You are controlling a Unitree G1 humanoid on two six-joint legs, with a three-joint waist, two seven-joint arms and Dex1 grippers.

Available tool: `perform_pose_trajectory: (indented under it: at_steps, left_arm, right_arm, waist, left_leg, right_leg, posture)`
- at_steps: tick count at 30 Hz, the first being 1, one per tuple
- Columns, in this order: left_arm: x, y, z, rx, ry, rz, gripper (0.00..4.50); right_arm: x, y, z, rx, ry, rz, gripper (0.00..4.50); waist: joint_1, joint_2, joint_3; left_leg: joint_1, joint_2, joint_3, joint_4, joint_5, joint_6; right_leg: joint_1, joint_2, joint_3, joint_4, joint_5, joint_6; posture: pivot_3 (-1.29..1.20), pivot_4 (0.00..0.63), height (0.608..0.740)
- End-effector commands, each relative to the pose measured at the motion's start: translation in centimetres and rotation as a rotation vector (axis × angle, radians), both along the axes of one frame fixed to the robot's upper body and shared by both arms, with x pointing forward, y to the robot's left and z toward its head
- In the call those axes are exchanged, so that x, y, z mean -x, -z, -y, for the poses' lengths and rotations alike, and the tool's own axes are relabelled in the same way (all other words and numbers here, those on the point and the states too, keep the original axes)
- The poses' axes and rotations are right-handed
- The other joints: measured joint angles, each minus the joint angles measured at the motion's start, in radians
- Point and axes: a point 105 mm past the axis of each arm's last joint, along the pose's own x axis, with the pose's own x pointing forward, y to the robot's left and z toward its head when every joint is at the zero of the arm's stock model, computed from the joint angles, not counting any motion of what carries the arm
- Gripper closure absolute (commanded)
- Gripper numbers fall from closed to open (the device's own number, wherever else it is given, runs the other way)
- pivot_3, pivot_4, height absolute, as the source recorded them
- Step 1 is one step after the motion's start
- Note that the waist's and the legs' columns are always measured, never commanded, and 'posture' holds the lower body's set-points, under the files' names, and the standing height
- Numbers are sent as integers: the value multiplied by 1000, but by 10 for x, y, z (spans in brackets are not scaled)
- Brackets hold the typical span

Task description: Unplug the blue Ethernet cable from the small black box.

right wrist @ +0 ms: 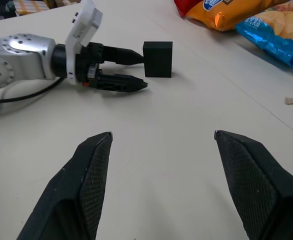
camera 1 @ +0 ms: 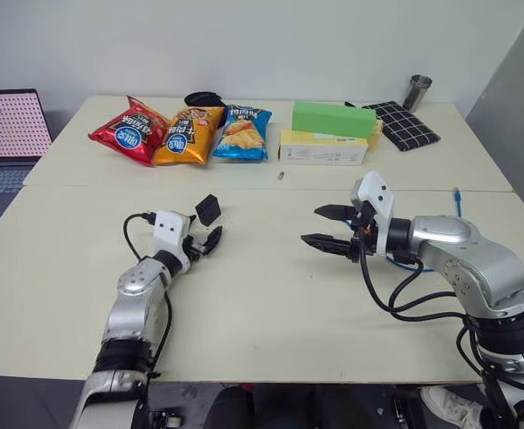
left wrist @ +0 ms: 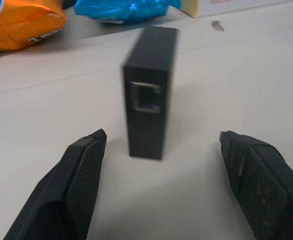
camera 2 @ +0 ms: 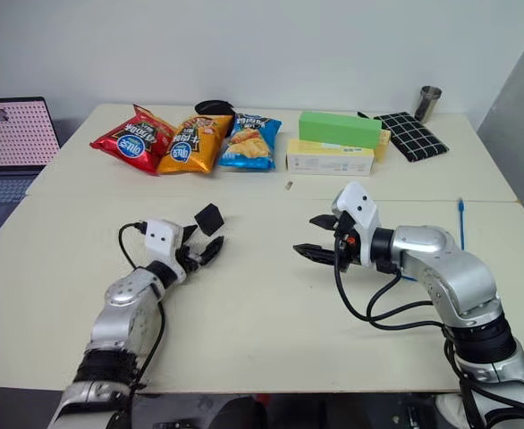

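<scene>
The small black box stands on edge on the table, its empty port facing my left gripper. That gripper is open, a fingertip on either side just short of the box; seen from the right wrist, the upper finger lies right against it. The blue Ethernet cable lies on the table at the far right, beside and partly under my right arm, apart from the box. My right gripper hovers open and empty over the middle of the table, pointing toward the left gripper.
Three chip bags lie at the back, with a green box on a yellow one, a gridded black cloth and a metal cup. A laptop sits far left. A tiny loose piece lies mid-table.
</scene>
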Motion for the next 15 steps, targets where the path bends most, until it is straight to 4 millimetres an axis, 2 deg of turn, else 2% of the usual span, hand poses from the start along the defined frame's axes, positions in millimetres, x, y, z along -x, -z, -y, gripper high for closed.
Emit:
perform_pose_trajectory:
  at_steps: [1,5,7,11,15]
  left_arm:
    - [17,-25,-2,-78,56,22,727]
    - [40,-37,-7,-149,157,-48,727]
    - [47,-53,-14,-177,187,-50,727]
    - [50,-73,-17,-201,223,-44,727]
    - [50,-81,-16,-213,252,-46,727]
  right_arm:
    - [7,-6,8,16,9,57,1043]
    - [11,-5,29,16,50,51,1043]
    - [12,-5,43,20,80,47,1043]
    - [9,-6,63,22,146,45,1043]
    - [5,-6,72,19,187,50,1043]
  waist:
    - [0,0,0]
    - [3,0,0]
    - [3,0,0]
    - [2,0,0]
    - [2,0,0]
  left_leg:
    - [0,0,0,0,0,0]
    - [0,-1,0,0,0,0]
    - [0,-1,0,0,0,0]
    - [1,-1,-1,0,-2,3]
    - [1,-1,0,0,-2,3]
  right_leg:
    - [0,0,0,0,0,0]
    - [1,0,0,0,0,0]
    - [1,0,0,-1,0,0]
    - [2,0,0,0,0,0]
    - [2,0,0,-1,0,0]
  posture:
    - [0,150,740]
    - [0,150,740]
    - [0,150,740]
    - [0,150,740]
    - [0,150,740]
